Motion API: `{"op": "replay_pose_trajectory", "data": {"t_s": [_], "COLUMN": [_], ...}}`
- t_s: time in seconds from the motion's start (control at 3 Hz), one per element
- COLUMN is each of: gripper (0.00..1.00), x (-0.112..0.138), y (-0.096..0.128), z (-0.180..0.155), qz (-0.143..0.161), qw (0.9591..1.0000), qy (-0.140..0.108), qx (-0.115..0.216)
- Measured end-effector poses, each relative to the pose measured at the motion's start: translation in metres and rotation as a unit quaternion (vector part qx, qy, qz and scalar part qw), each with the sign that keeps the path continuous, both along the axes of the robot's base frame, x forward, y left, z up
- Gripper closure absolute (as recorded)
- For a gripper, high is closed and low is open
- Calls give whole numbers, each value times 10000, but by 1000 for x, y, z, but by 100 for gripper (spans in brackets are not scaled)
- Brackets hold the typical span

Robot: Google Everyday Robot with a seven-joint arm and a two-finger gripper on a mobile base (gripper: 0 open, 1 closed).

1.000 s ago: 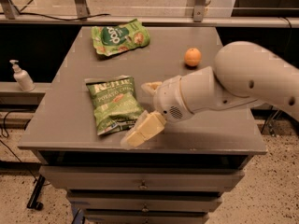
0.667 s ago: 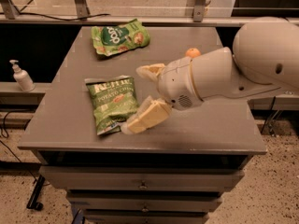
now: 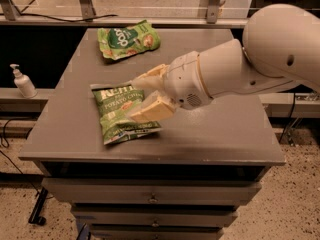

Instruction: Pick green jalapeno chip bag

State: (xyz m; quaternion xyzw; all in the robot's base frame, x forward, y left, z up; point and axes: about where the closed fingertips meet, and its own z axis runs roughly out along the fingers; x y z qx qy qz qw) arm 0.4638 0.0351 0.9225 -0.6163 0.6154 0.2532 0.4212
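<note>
I see the pincer (image 3: 141, 95) spread wide at centre frame, gripping nothing, poised over the right side of the green jalapeno chip bag (image 3: 116, 111), which lies flat centre-left on the surface (image 3: 225, 129).

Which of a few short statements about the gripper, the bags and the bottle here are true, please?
1. The gripper is open over the Kettle bag. True.
2. The Kettle bag is lifted clear of the table. False: it lies flat on the table.
3. A second green bag lies near the table's far edge. True.
4. The pump bottle stands on the table. False: it stands on a ledge beside the table.
</note>
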Motion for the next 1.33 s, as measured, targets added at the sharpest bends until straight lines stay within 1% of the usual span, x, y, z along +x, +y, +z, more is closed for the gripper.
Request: {"op": "replay_pose_trajectory", "data": {"t_s": [0.33, 0.67, 1.33], "gripper": [17, 0, 0], "x": [9, 17, 34], "y": [1, -1, -10], "z": [-17, -29, -67], "qz": [-51, -154, -339], "qw": [9997, 9991, 9976], "qy": [248, 399, 604], "qx": [4, -3, -51]}}
